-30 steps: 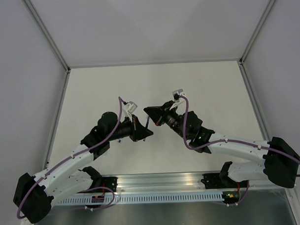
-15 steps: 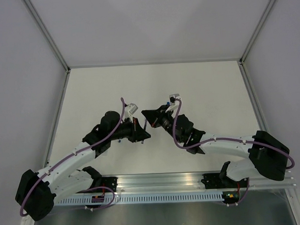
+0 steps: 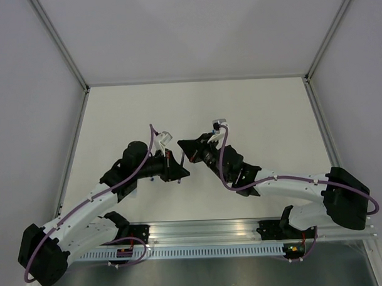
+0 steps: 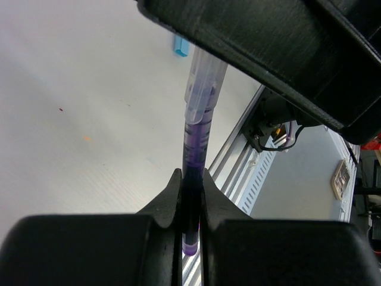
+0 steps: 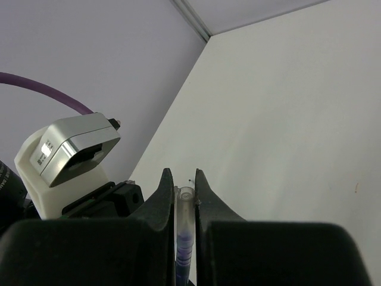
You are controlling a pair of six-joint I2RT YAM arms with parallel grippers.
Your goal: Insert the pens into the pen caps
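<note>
White bench lies below, the left end effector is clamped on a purple pen and the right end effector on a clear tube.

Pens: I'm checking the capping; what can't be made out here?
Right wrist: lower part of the clear tube hidden by the right gripper; pen or cap unclear.
Left wrist: right gripper covers the pen's far end and part of the light blue cap.
Top: held items too small.
</note>
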